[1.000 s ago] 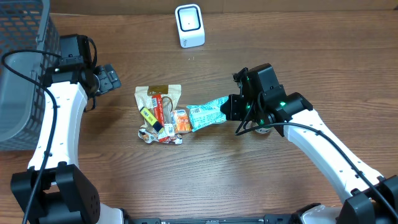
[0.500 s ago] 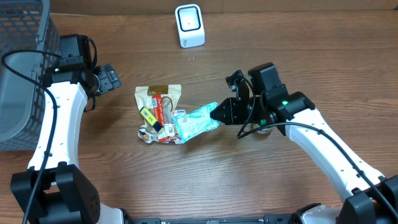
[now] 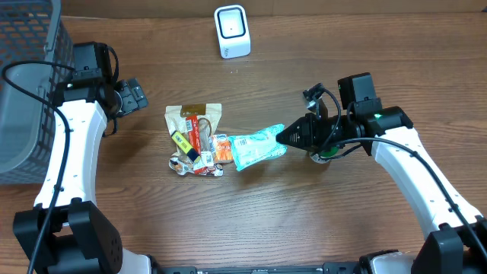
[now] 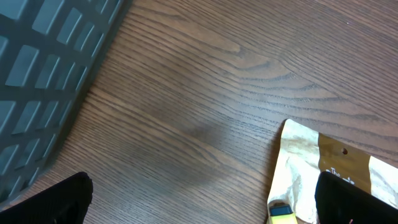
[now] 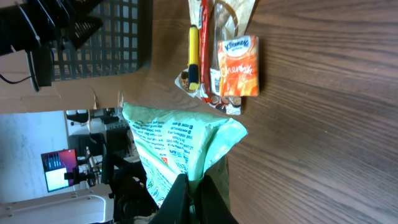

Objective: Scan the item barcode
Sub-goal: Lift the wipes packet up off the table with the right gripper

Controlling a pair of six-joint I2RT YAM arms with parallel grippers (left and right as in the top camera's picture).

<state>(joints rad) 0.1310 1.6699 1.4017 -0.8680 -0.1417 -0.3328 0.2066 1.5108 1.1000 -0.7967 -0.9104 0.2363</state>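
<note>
**Right arm pulls back, green packet comes with it**

Since a second ago the right arm's wrist has drawn back toward the right of the overhead frame, and the green packet (image 3: 257, 146) has swung down toward the pile and come back up a little. It now hangs at centre frame, just right of the pile. The right gripper (image 3: 293, 135) is clamped on the packet's right-hand end, so its printed face is free to be turned. That looks like set-up for the white scanner (image 3: 232, 31), well apart at top centre.

From the right wrist view, the packet's face carries lines of small dark print, too fine to read. Left of it in the overhead view, an orange pack (image 5: 238, 67) reads "Kleenex", beside a brown pouch (image 3: 194, 114).

Over at the left, the left gripper (image 3: 141, 97) holds nothing, its jaws spread wide, next to the grey basket (image 3: 27, 76).
</note>
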